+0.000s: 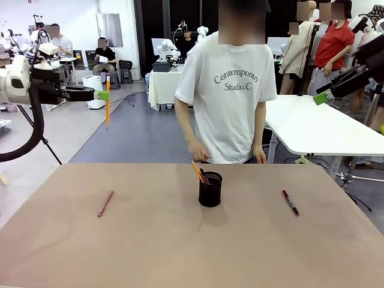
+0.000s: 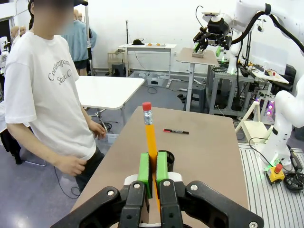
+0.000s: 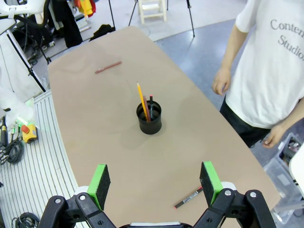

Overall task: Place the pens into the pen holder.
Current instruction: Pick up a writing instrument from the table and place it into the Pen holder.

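The left pincer [image 1: 103,95] clenches the upright pencil [image 1: 108,111] at upper left; the pen holder [image 1: 210,191] stands lower right, mid tabletop [image 1: 150,252]; the right pincer [image 3: 155,183] gapes empty.

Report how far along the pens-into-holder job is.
Done: an orange pencil stands in the pen holder. In hand: the left gripper is shut on a yellow pencil, held in the air. Left: the pink pen and the red-and-black marker lie on the table; the right gripper is open.

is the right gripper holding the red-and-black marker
No, the right gripper stands open and empty, and the red-and-black marker lies on the table.
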Motion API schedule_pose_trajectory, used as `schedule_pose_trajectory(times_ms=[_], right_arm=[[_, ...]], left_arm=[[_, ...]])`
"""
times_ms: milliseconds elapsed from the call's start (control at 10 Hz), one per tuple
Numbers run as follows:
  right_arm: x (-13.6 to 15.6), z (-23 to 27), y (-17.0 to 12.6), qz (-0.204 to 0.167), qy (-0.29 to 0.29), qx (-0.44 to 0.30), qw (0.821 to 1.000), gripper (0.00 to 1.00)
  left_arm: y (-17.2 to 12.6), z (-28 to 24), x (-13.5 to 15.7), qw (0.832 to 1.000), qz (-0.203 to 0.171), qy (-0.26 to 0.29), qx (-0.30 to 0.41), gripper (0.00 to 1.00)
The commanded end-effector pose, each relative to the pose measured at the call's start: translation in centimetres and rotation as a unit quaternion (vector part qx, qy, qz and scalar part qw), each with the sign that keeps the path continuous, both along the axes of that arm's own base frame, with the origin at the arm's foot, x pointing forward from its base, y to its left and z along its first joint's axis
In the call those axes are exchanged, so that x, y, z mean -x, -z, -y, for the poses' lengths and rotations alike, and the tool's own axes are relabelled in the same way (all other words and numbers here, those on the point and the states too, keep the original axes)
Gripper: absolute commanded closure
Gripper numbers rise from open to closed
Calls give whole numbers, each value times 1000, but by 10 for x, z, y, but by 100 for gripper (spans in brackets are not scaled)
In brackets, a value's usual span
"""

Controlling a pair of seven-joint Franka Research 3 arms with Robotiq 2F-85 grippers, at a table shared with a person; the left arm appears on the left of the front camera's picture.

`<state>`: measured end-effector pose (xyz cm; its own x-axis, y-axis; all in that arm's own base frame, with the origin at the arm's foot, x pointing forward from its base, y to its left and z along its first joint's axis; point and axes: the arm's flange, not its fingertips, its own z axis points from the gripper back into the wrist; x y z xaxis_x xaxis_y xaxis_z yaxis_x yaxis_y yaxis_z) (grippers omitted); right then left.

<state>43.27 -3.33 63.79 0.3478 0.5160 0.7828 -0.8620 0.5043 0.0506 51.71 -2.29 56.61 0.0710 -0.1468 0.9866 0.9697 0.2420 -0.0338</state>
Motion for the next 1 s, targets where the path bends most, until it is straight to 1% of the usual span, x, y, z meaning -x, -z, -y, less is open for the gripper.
schedule_pose_trajectory(times_ms=[0, 600, 700, 800, 900], right_arm=[[0, -1, 0, 4, -3, -4, 1000, 0], [0, -1, 0, 4, -3, -4, 1000, 0], [0, -1, 0, 4, -3, -4, 1000, 0], [0, -1, 0, 4, -3, -4, 1000, 0], [0, -1, 0, 4, -3, -4, 1000, 0]], left_arm=[[-2, 0, 1, 1000, 1, 5, -2, 100], [0, 0, 0, 1000, 0, 0, 0, 100], [2, 6, -8, 1000, -3, -3, -6, 100], [1, 15, -8, 1000, -3, -2, -1, 100], [8, 32, -11, 1000, 11, -7, 2, 100]])
